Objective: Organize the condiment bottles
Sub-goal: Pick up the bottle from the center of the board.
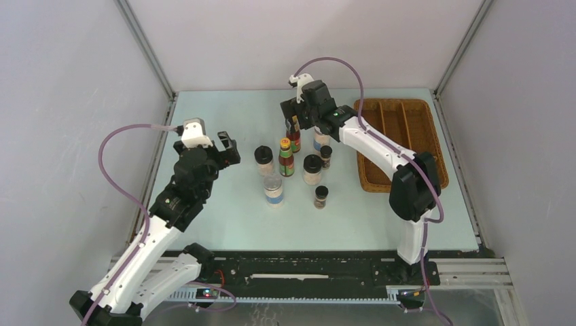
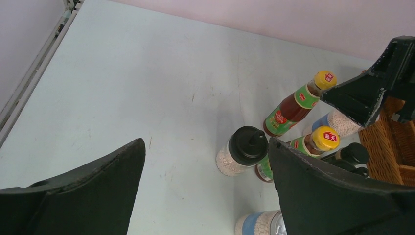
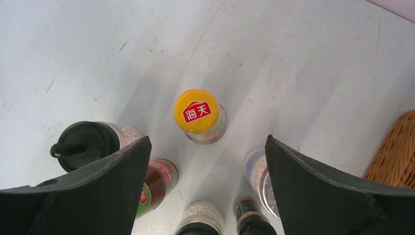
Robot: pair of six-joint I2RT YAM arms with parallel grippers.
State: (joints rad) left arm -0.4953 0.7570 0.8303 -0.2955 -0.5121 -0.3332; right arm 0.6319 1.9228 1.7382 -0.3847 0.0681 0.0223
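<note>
Eight condiment bottles stand clustered mid-table. These are two red sauce bottles (image 1: 286, 157) (image 1: 293, 136), two black-lidded white jars (image 1: 263, 159) (image 1: 312, 168), two blue-label jars (image 1: 274, 189) (image 1: 321, 139) and two tiny dark jars (image 1: 326, 156) (image 1: 321, 197). My right gripper (image 1: 293, 114) is open above the far red sauce bottle. Its yellow-orange cap (image 3: 198, 113) shows just ahead of the gap between the open fingers (image 3: 207, 138). My left gripper (image 1: 231, 147) is open and empty, left of the cluster. A black-lidded jar (image 2: 243, 151) lies ahead of its jaws (image 2: 206, 142).
The brown wicker divided tray (image 1: 401, 142) sits at the right of the table, beside the cluster, and its edge shows in the right wrist view (image 3: 394, 156). Bare table lies left of the bottles. Enclosure walls ring the table.
</note>
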